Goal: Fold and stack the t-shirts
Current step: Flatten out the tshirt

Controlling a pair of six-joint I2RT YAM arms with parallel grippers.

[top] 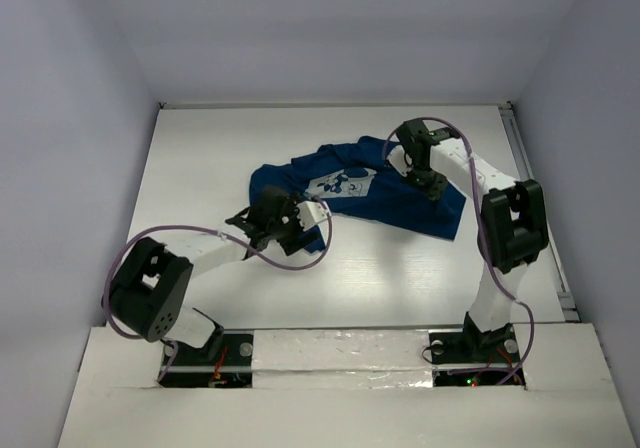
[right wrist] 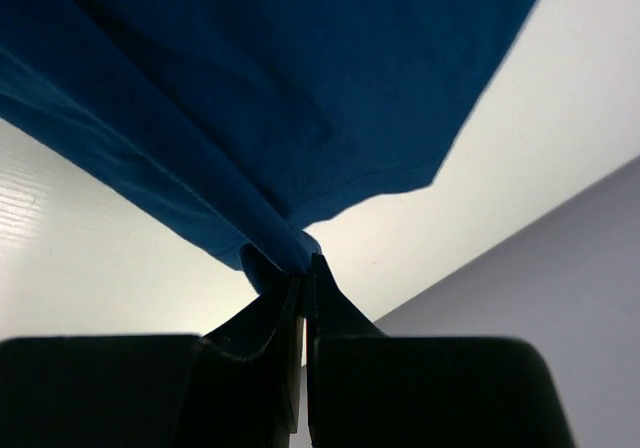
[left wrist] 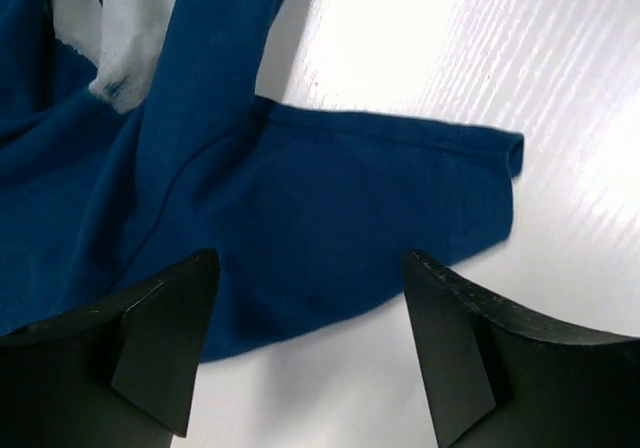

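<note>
Bright overhead glare on the table (left wrist: pixel 400 38); t-shirt (left wrist: pixel 330 198) casts soft shadow.

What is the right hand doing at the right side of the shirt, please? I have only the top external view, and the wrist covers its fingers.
Observer: In its wrist view the right hand is shut on a bunched edge of the t-shirt, with cloth pinched between the fingertips.
Operator: Thank you. Is the left hand holding anything?
Observer: No. The left hand is open, and a flap of the cloth shows between its spread fingers, not gripped.
Operator: Is that flap lying on the table?
Observer: Yes, it lies flat on the white table, with bare surface beyond its hemmed end.
</note>
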